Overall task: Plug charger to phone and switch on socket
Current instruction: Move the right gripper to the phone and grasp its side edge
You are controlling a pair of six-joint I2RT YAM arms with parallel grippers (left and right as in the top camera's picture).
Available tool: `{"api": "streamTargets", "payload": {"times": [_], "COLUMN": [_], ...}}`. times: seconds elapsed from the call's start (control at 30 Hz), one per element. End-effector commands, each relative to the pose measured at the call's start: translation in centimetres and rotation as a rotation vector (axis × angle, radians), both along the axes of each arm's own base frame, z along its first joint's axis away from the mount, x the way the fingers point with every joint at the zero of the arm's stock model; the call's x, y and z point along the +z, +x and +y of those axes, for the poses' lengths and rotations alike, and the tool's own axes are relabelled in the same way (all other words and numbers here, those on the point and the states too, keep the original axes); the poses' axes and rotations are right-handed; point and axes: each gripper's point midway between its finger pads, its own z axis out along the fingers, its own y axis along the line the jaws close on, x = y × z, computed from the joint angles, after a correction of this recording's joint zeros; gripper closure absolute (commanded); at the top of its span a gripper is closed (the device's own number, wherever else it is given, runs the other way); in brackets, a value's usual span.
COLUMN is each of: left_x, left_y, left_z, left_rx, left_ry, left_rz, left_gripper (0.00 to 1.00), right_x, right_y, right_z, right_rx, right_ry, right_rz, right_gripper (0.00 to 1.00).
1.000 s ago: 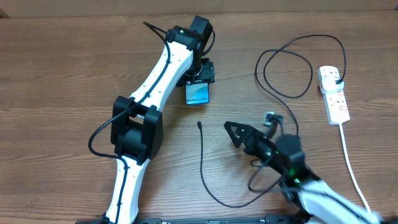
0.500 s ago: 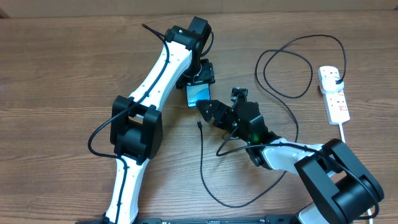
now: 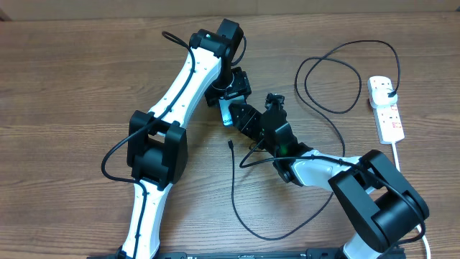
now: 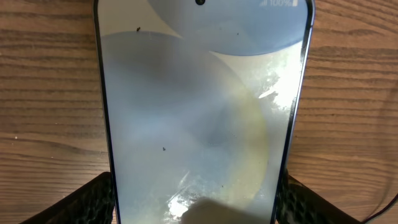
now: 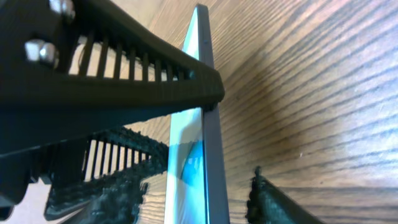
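The phone is held up in the air near the table's middle, screen glowing. My left gripper is shut on it, and in the left wrist view its fingers press both side edges of the phone. My right gripper is open, and in the right wrist view its fingers stand either side of the phone's end with gaps. The charger cable's tip lies free on the table. The cable loops round to its plug in the socket strip.
The black cable runs in a wide loop under my right arm and a second loop at the back right. The strip's thick white cord trails to the front right edge. A left gripper finger crosses the right wrist view.
My right arm has swung from the front right up to the phone, and its fingers now straddle the phone's end. The phone is still held up in my left gripper.
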Motion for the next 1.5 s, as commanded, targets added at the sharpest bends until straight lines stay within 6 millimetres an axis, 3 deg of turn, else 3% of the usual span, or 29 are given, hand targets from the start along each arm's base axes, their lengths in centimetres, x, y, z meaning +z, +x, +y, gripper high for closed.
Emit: {"api": "streamTargets", "payload": {"times": [0.0,0.37,0.9,0.93,1.03,1.07,1.1,1.47], "left_x": [0.5,0.5,0.5,0.6,0.6,0.6,0.6,1.3], "left_y": [0.3,0.2,0.2,0.2,0.2,0.2,0.2,0.3], "left_z": [0.1,0.0,0.0,0.0,0.0,0.0,0.0,-0.6], "left_rx": [0.059,0.099,0.106,0.106,0.104,0.104,0.104,0.028], "left_ry": [-0.024,-0.029,-0.030,-0.030,-0.030,-0.030,-0.030,-0.079], "left_rz": [0.009,0.024,0.025,0.025,0.024,0.024,0.024,0.010], "left_gripper": [0.92,0.93,0.91,0.83,0.28,0.24,0.01,0.00], "right_x": [0.3,0.3,0.7,0.7,0.7,0.7,0.7,0.9], "right_y": [1.1,1.0,0.4,0.4,0.5,0.5,0.5,0.6], "right_z": [-0.6,-0.5,0.6,0.6,0.6,0.6,0.6,0.6], "right_rx": [-0.082,-0.104,-0.038,-0.038,-0.038,-0.038,-0.038,-0.033], "right_ry": [0.029,0.079,0.115,0.115,0.115,0.116,0.116,0.115], "right_rz": [0.011,0.045,0.055,0.055,0.053,0.052,0.052,0.045], "right_gripper": [0.51,0.72,0.87,0.89,0.94,0.95,0.96,0.96]}}
